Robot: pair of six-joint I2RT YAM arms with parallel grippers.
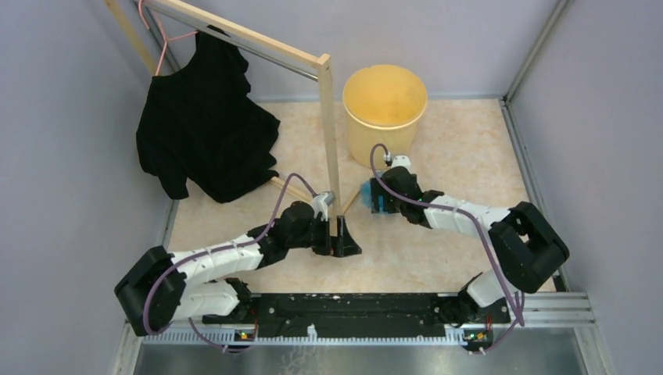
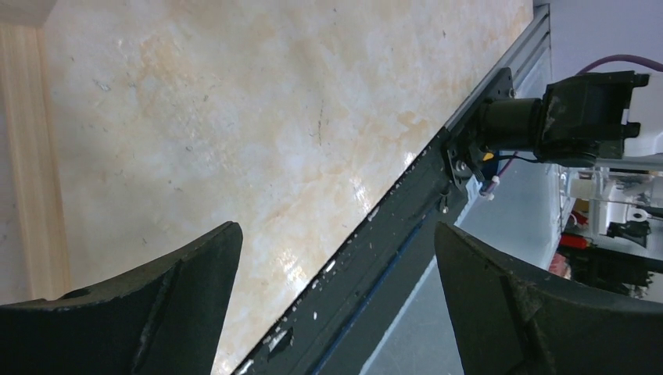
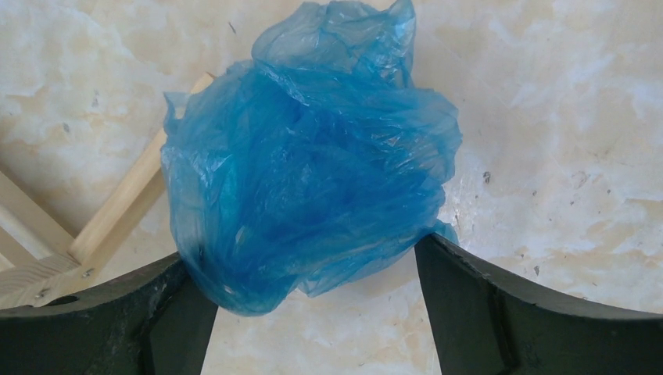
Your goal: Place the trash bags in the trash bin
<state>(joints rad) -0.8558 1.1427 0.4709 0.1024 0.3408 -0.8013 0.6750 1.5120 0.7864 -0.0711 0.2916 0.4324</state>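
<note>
From above, the trash bin (image 1: 385,101) is seen upright at the back of the worktop (image 1: 461,164), the blue trash bag (image 1: 366,197) lying near it under the right gripper (image 1: 375,200). At the left wrist, the left gripper (image 2: 336,234) is spread and empty. At the right wrist, the jaws are parted around the bag — they should be closed deep into its bulk before lifting — its underside is hidden

2 YAM arms in white and black.
The left arm (image 1: 211,262) and right arm (image 1: 461,215) have white link shells between bulky black joint housings, and a purple cable (image 1: 297,175) loops along each. The left gripper (image 2: 336,226) has 2 curved black fingers (image 2: 117,312).
</note>
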